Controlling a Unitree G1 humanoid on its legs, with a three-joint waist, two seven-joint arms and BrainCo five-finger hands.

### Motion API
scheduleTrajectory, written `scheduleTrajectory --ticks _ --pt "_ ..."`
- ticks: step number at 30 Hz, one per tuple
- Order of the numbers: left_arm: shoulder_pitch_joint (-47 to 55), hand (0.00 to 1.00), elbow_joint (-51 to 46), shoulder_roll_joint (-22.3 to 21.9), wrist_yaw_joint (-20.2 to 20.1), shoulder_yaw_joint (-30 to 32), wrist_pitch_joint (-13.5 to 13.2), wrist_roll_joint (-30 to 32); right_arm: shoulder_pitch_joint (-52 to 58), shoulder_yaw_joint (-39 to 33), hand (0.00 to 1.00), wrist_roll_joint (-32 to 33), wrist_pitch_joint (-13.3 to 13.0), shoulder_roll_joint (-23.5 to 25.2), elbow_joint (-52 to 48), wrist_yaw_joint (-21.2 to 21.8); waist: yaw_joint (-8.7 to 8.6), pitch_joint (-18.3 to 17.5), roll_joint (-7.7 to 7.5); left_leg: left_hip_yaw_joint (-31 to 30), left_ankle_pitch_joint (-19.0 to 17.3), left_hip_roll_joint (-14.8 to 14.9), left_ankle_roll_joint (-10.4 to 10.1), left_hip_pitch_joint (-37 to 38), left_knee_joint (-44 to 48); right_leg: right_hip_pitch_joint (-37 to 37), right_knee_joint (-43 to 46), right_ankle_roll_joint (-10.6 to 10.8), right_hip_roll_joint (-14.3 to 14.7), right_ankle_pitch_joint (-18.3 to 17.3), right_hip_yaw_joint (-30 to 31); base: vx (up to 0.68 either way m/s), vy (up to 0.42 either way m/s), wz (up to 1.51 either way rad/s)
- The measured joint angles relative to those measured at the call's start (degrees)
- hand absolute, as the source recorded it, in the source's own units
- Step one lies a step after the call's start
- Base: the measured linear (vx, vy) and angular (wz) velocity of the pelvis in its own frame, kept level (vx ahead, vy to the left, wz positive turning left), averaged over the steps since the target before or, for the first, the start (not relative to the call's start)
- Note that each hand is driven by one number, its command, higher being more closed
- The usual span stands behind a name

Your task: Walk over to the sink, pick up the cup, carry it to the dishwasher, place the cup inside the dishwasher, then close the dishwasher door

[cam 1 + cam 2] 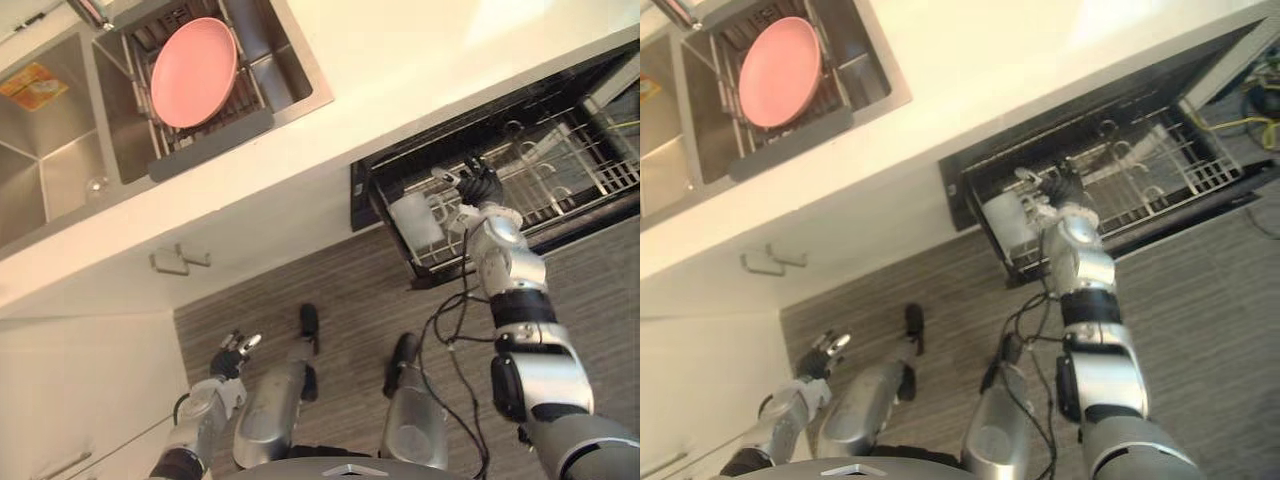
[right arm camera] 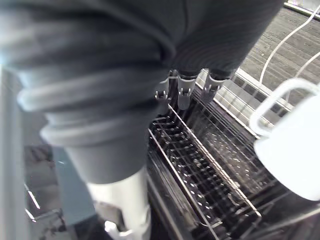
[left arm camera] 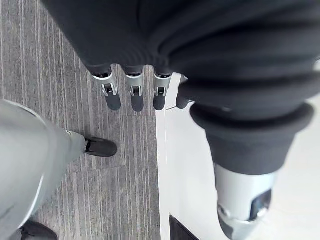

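A white cup (image 1: 415, 220) with a handle stands in the near left corner of the dishwasher's pulled-out wire rack (image 1: 565, 165). My right hand (image 1: 478, 188) hovers over the rack just right of the cup, apart from it, fingers (image 2: 182, 95) straight and holding nothing. In the right wrist view the cup (image 2: 292, 160) sits off to one side of those fingers. My left hand (image 1: 232, 358) hangs low by my side over the wood floor, its fingers (image 3: 132, 97) relaxed and empty.
The cream countertop (image 1: 400, 80) runs above the dishwasher. A double steel sink (image 1: 60, 160) lies to the left, with a pink plate (image 1: 195, 70) on a drying rack in its right basin. A cabinet handle (image 1: 180, 260) sticks out below the counter.
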Motion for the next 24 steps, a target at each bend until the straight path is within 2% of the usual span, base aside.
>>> scheduleTrajectory --ticks 1,2,7,9,11,12,13,15,16,19,24 --pt "0.2 0.0 0.1 0.0 0.1 0.0 0.0 0.0 1.2 -0.5 0.0 0.0 -0.6 0.7 -1.6 -0.5 -0.06 -0.3 -0.56 0.2 -0.1 0.0 -0.1 0.1 0.0 0.1 -0.2 0.0 0.0 0.1 0.1 0.07 0.003 -0.16" --pt "0.4 0.0 0.5 -0.2 0.3 0.0 0.0 0.0 4.3 -1.7 0.0 -0.1 -2.2 2.5 -5.3 -1.1 -0.1 -0.8 -1.81 0.8 -0.4 0.1 -0.1 0.7 0.0 0.6 -0.9 0.1 0.2 0.4 0.6 0.05 0.005 -0.15" --pt "1.2 0.0 2.2 -0.8 1.2 1.1 -0.1 0.9 11.9 -4.1 0.0 0.3 -7.0 6.8 -13.2 -2.2 -0.71 -2.1 -3.96 1.5 -1.7 0.4 -0.1 3.1 0.0 4.1 -4.3 0.3 1.1 1.2 1.0 0.05 0.001 -0.11" --pt "2.5 0.0 2.5 -0.8 1.4 2.8 -0.1 1.8 16.1 -5.3 0.0 2.0 -9.4 8.9 -17.2 -2.1 -1.18 -3.0 -5.29 2.0 -2.2 0.7 -0.1 3.8 0.0 5.3 -6.1 0.4 1.7 1.9 1.3 0.05 -0.008 -0.12" --pt "2.7 0.0 3.0 -0.8 1.4 3.3 -0.1 2.4 17.8 -6.1 0.0 2.7 -10.2 9.8 -18.7 -1.8 -1.3 -3.4 -5.73 2.2 -2.4 0.8 -0.1 4.0 0.0 5.9 -7.1 0.4 1.9 2.3 1.3 0.05 -0.002 -0.1" --pt "2.8 0.0 3.5 -0.8 1.4 3.8 -0.1 2.9 19.3 -6.5 0.0 3.3 -11.9 10.9 -20.2 -1.6 -1.34 -4.1 -6.26 2.7 -2.7 0.8 -0.1 4.2 0.0 6.0 -7.7 0.4 2.0 2.5 1.7 0.05 0.001 -0.13" --pt "2.8 0.0 3.9 -0.9 1.4 4.0 -0.1 3.0 19.8 -6.7 0.0 3.5 -12.5 11.4 -20.8 -1.3 -1.38 -4.4 -6.44 2.9 -2.8 0.8 -0.2 4.3 0.0 6.2 -8.0 0.5 2.1 2.6 1.9 0.07 0.005 -0.15" --pt "2.8 0.0 4.5 -0.9 1.5 4.3 -0.1 3.4 21.8 -6.9 0.0 4.9 -14.6 12.4 -23.6 0.7 -1.62 -4.6 -6.6 3.0 -3.3 0.7 -0.1 5.5 0.0 7.8 -9.1 0.7 2.1 2.9 2.0 0.07 0.004 -0.08" --pt "3.2 0.0 4.6 -0.9 1.5 4.4 -0.1 3.5 23.4 -7.0 0.0 5.1 -16.5 13.3 -26.2 2.4 -1.73 -5.7 -6.81 3.0 -3.6 0.7 -0.2 5.7 0.0 8.1 -9.7 0.7 2.2 3.0 2.1 0.06 -0.001 -0.03" --pt "3.7 0.0 5.3 -1.1 1.5 5.5 -0.1 3.8 25.2 -7.0 0.0 4.8 -19.0 14.0 -29.6 4.9 -1.95 -6.9 -7.43 2.9 -3.9 0.8 -0.3 6.5 0.0 9.8 -11.3 0.8 2.6 3.5 1.9 0.06 -0.01 0.01" --pt "4.3 0.0 7.4 -1.3 1.4 7.5 -0.6 4.6 28.1 -6.9 0.0 4.8 -19.8 14.1 -33.7 10.0 -2.04 -9.3 -8.35 2.7 -4.5 1.0 -0.6 7.7 0.0 12.1 -13.2 0.7 3.1 3.7 0.9 0.04 -0.017 0.04"
